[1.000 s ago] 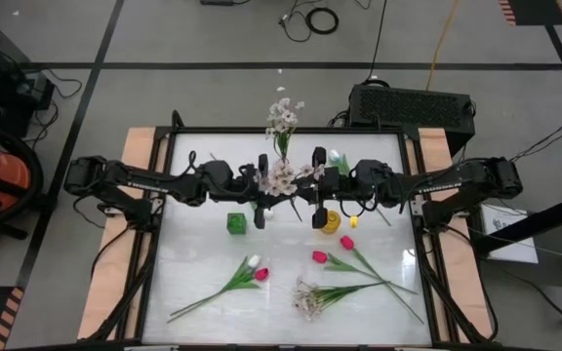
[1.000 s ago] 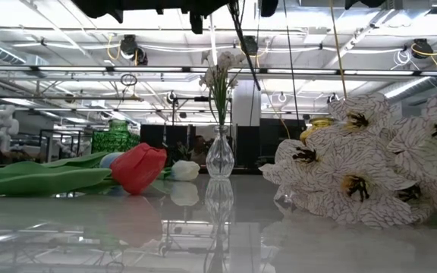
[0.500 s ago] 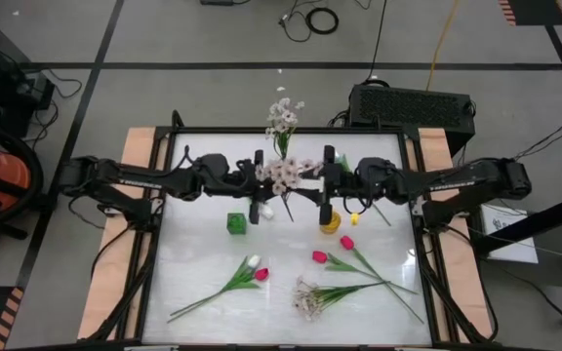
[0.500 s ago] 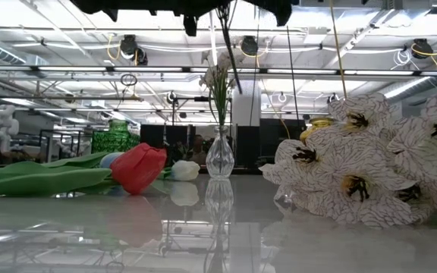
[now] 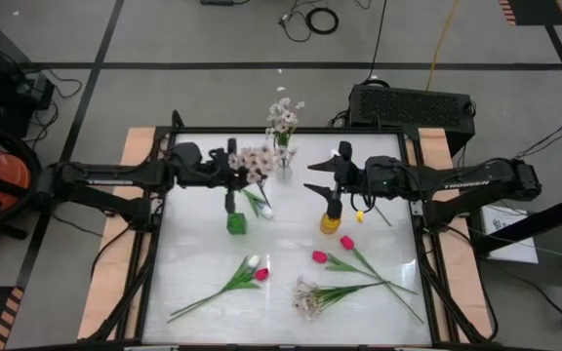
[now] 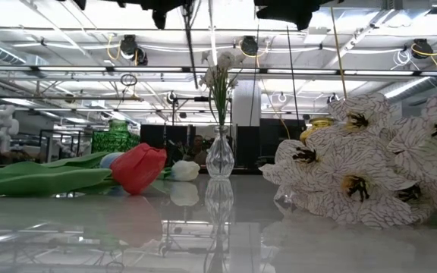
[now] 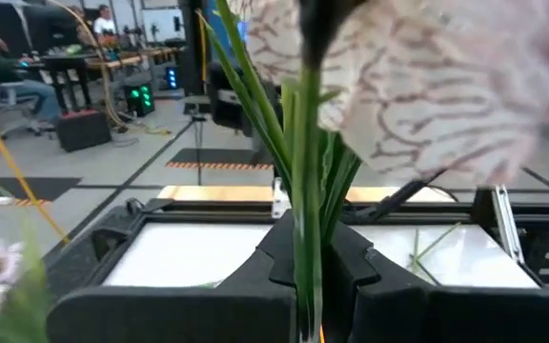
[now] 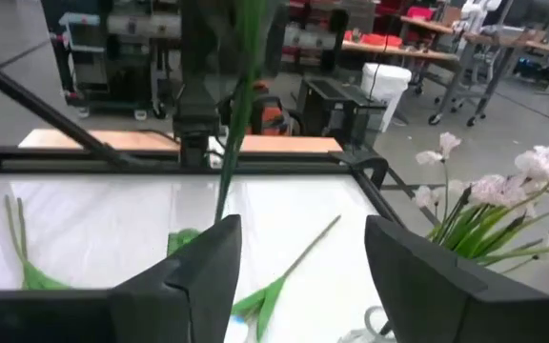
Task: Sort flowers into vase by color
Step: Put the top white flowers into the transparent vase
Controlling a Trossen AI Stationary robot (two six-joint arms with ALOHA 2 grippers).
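Glass vase (image 5: 283, 154) near the table's far edge holds one pale spray (image 5: 282, 115); that is the only stem in a vase as far as I can see. Left gripper (image 5: 230, 191) is raised over the table's far-left part, fingers clamped on the stem of a second spray (image 5: 253, 162), blossoms just left of the vase. Right gripper (image 5: 332, 193) hangs above the yellow vase (image 5: 331, 223), fingers parted, nothing between them.

Left to sort, judging by the near half: a white tulip (image 5: 253, 261) and pink tulip (image 5: 260, 275) near-left, two pink tulips (image 5: 319, 256) near-right, a third spray (image 5: 307, 299) by the near edge. A small white thing beside the green vase (image 5: 236, 223) I cannot identify.

Room: the middle of the table (image 5: 193, 263) is bare. The glass vase sits a little in from the far rim, with both arms close by.
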